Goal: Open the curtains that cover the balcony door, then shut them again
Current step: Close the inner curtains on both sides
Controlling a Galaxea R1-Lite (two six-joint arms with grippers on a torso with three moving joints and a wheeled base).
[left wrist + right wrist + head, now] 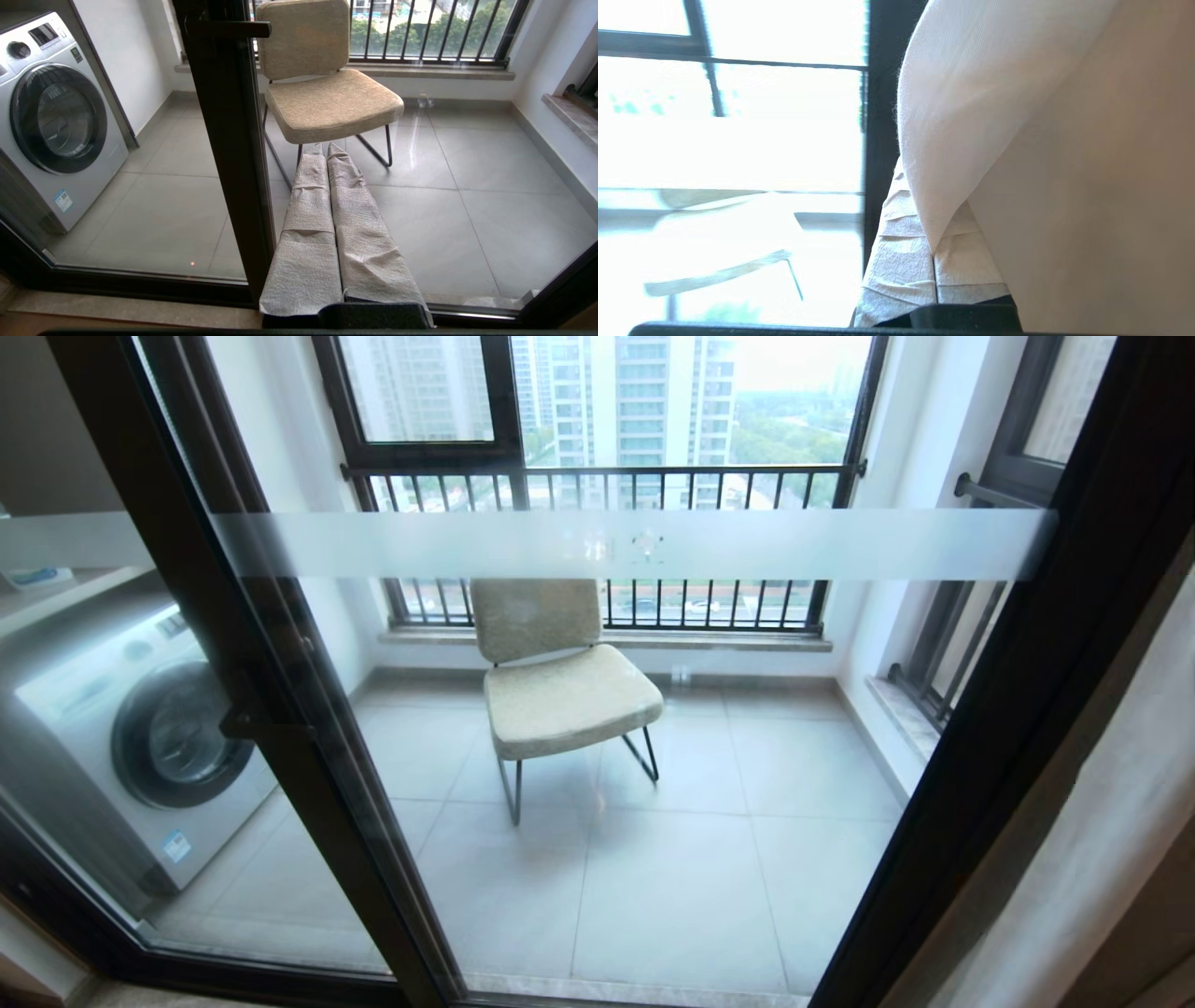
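With its fingers pressed together on what looks like a fold of the curtains (pixel 1017 140), which hang lengthwise at the right edge of the balcony door (pixel 653 546), the right gripper (pixel 934 219) sits nearer than the closed, empty left gripper (pixel 327 151); no writing is legible.

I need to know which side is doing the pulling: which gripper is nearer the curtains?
Right. The right gripper is shut on the curtains beside the door frame. The left gripper is shut, facing the glass, with no curtain near it.
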